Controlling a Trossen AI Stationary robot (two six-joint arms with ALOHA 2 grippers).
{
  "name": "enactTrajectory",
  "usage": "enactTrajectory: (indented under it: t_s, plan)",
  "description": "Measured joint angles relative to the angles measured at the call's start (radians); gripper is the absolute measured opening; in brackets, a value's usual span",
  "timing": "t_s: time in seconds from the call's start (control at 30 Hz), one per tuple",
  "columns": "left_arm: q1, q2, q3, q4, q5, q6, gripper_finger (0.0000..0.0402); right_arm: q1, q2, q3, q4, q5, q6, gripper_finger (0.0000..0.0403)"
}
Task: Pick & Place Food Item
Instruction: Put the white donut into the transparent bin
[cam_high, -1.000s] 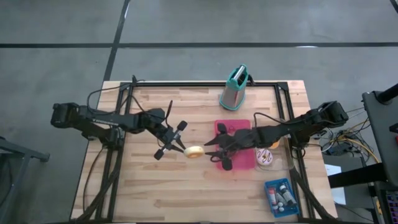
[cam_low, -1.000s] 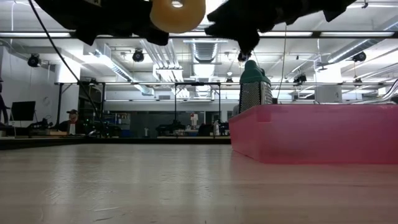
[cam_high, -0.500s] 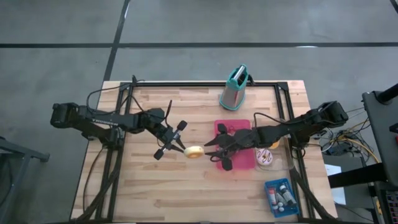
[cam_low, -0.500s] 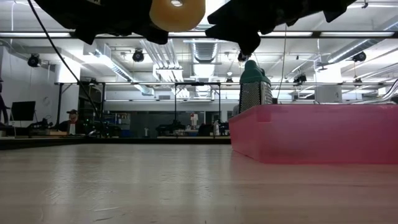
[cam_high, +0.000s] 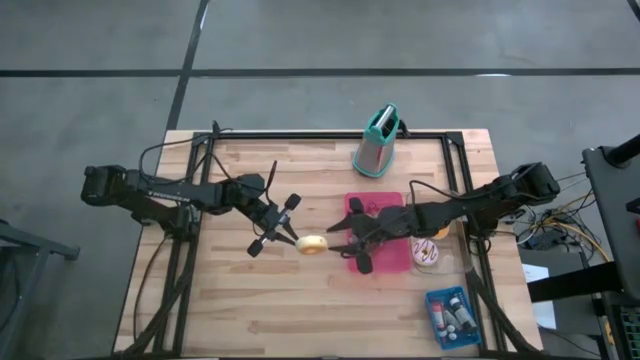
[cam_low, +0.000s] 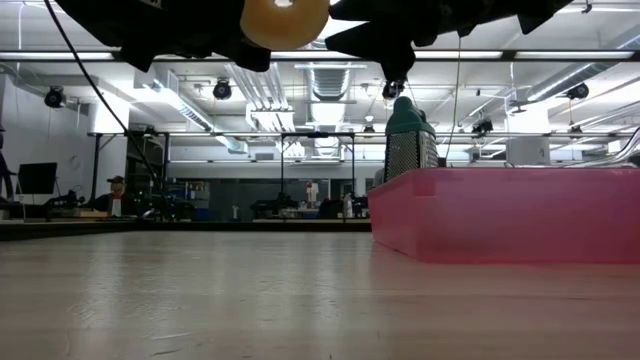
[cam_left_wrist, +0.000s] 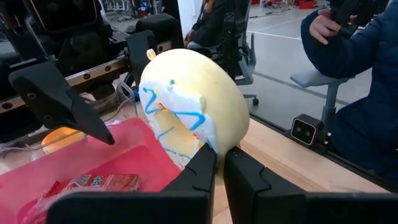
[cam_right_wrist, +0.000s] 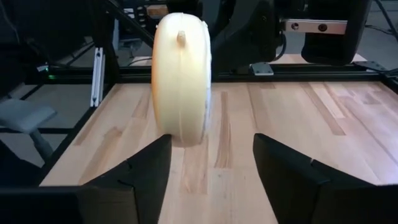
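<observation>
A pale doughnut with blue icing lines hangs above the middle of the table, with my left gripper shut on it. My right gripper faces it from the right side, open. In the right wrist view the doughnut shows edge-on just ahead of the gap between the spread fingers. The pink tray rests on the table under the right arm. The low view shows the doughnut high over the tabletop. My left gripper pinches the doughnut's lower rim between its two fingers, which stand almost together. They come nearly level from the table's left. The doughnut is lifted clear of the table. Whether my right gripper touches the doughnut I cannot tell.
A teal-topped grater stands at the far edge. A small tub sits right of the tray, and a blue box lies at the near right corner. A seated person's sleeve shows beyond the table.
My right gripper has opened wider around the doughnut while staying where it was. The left gripper and the doughnut have kept still.
</observation>
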Motion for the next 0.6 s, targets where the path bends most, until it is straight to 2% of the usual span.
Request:
enactTrajectory:
  t_s: [0.4,0.6]
  plan:
    - [0.000,0.000,0.000,0.000,0.000,0.000,0.0026,0.000,0.000,0.000,0.004,0.000,0.000,0.0309]
    - [0.000,-0.001,0.000,0.000,0.000,0.000,0.0026,0.000,0.000,0.000,0.029,0.000,0.000,0.0329]
